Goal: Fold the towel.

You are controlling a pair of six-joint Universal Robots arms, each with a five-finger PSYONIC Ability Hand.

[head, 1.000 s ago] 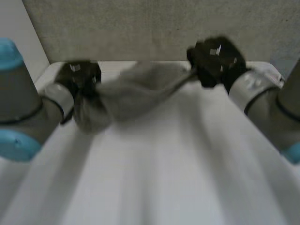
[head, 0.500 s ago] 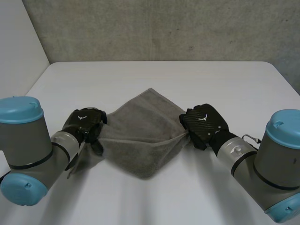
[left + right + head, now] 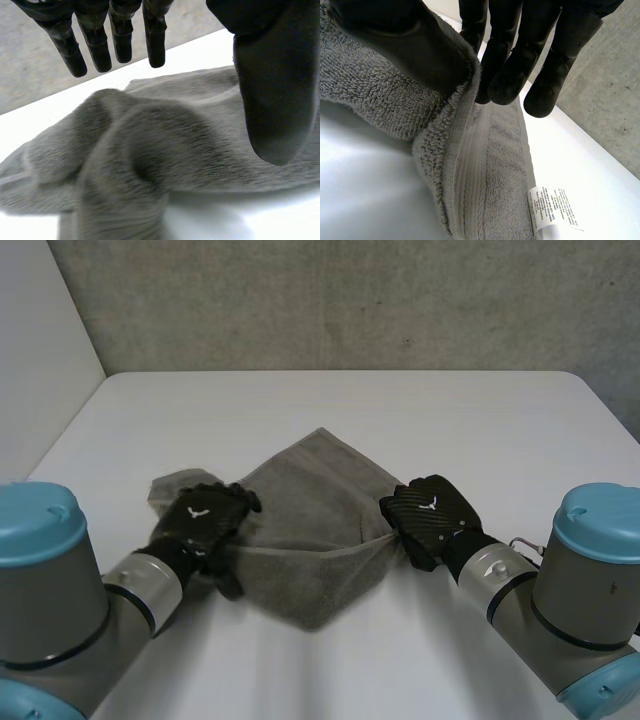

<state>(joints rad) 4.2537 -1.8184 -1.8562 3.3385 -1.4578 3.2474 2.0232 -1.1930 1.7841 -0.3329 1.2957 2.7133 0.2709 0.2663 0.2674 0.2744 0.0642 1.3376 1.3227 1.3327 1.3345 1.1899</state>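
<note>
Pinching the right edge of the grey towel (image 3: 310,530) between thumb and fingers, the right robot hand (image 3: 432,512) grips it. The left robot hand (image 3: 205,522) hangs spread wide over the bunched left part, holding nothing. The towel lies mid-tabletop (image 3: 350,400), with bare surface all around it.

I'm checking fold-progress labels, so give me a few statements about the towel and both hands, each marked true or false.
The towel lies on a white table. True.
The right hand pinches the towel's edge. True.
The left hand rests on bare table, away from the towel. False: it is open over the towel's bunched left part.
The towel is folded into a neat rectangle. False: it lies rumpled.
A white label shows on the towel. True.
</note>
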